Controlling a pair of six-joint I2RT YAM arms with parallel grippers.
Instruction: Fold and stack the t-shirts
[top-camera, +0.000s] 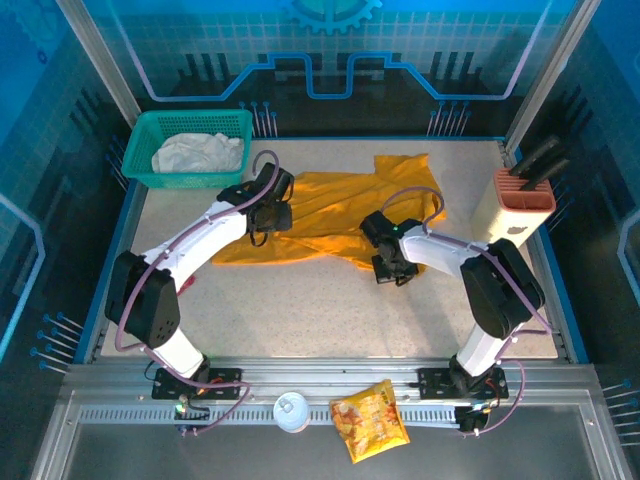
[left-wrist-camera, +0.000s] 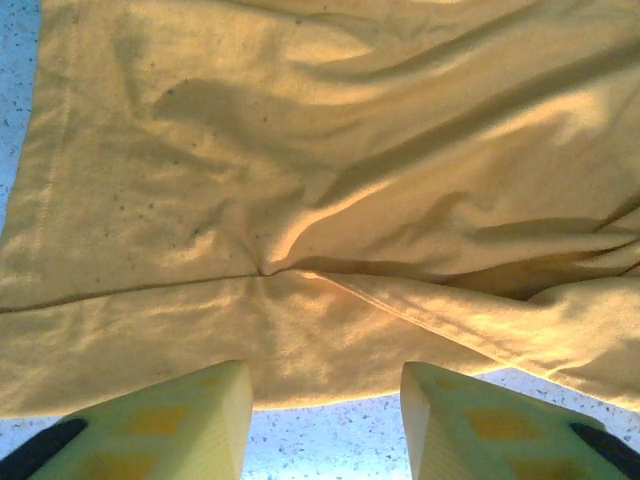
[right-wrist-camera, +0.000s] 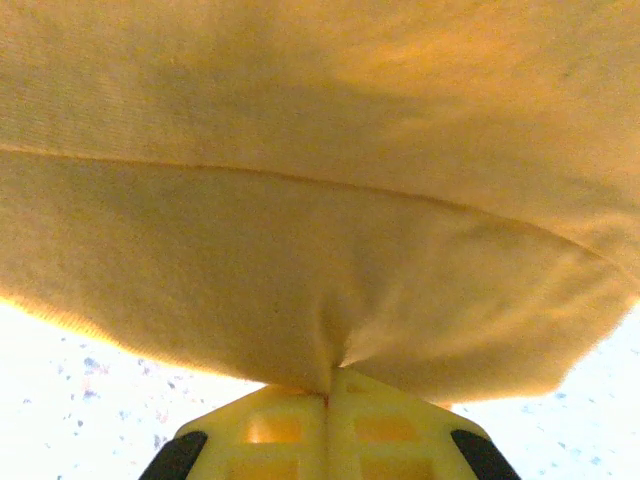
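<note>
Grasp stage of fold: right tool (right-wrist-camera: 328, 395) is clenching the mustard t-shirt (right-wrist-camera: 320, 250) hem; left tool (left-wrist-camera: 325, 385) is hovering released, shirt edge just ahead on the bench (left-wrist-camera: 328, 445), needing to close there next. Beyond it, off-white t-shirt (top-camera: 195, 152) is sitting in the basket (top-camera: 150, 125).

T-shirts: we count two, mustard t-shirt (top-camera: 320, 215) and off-white t-shirt (top-camera: 198, 153).
Basket (top-camera: 185, 180): we count one.
Snack packet (top-camera: 370, 420): we count one.
Tool holder (top-camera: 522, 205): we count one.
Claws: we count two, left claw (left-wrist-camera: 325, 370) and right claw (right-wrist-camera: 328, 385).
</note>
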